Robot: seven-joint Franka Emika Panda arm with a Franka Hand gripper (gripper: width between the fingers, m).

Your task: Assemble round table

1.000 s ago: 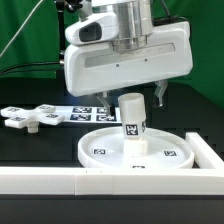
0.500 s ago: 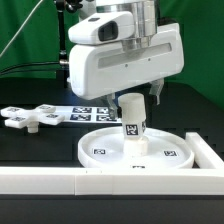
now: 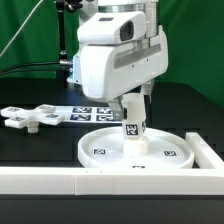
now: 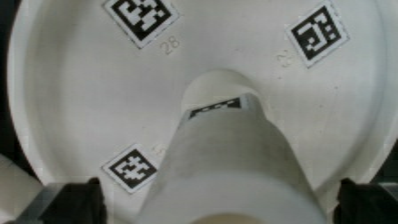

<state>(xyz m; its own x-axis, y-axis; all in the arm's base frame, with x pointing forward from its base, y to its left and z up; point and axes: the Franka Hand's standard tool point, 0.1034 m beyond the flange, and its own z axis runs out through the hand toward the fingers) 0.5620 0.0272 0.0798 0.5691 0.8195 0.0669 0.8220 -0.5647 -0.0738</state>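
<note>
The large round disc (image 3: 100,155) lies flat on the table, tags facing up. The short cylindrical post (image 3: 132,128) stands upright at its centre. My gripper (image 3: 133,100) hangs right over the post's top, the post's upper end showing just below its white hand. In the wrist view the post (image 4: 240,150) rises between my two dark fingers (image 4: 80,203), which stand apart on either side of it with gaps showing; the disc (image 4: 71,90) fills the background. The gripper (image 4: 222,207) is open. The cross-shaped piece (image 3: 30,118) lies loose at the exterior view's left.
The marker board (image 3: 85,113) lies behind the disc. A long white border wall (image 3: 60,181) runs along the front and turns up the exterior view's right side (image 3: 207,150), close against the disc's rim.
The hand has turned about its vertical axis over the post and now looks narrower in the exterior view. The post, disc and cross-shaped piece have not moved.
</note>
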